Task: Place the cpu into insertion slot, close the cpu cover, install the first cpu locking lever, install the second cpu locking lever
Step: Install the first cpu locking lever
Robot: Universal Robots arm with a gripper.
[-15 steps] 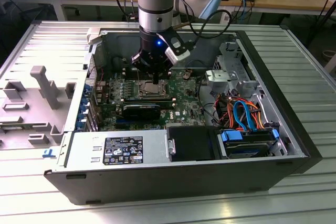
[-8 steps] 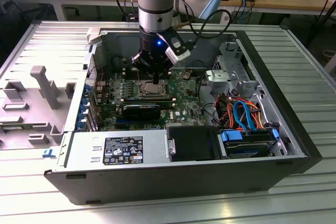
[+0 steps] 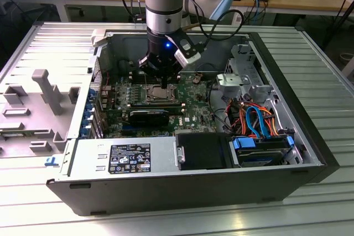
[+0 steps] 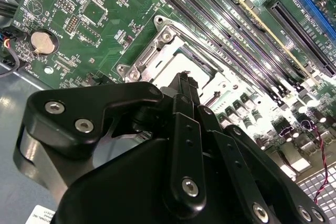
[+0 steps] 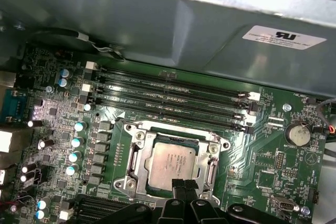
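fingers pinched together, empty, tips at cpu edge | cpu dull silver, flat in insertion slot | cpu cover down

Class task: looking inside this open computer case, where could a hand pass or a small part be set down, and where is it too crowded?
Bare room: the ribbed table flanking the case, and the grey case wall beyond the memory slots. Crowded: around the socket, where the claw sits over the chip, and the cable bundle toward the exterior view's right.
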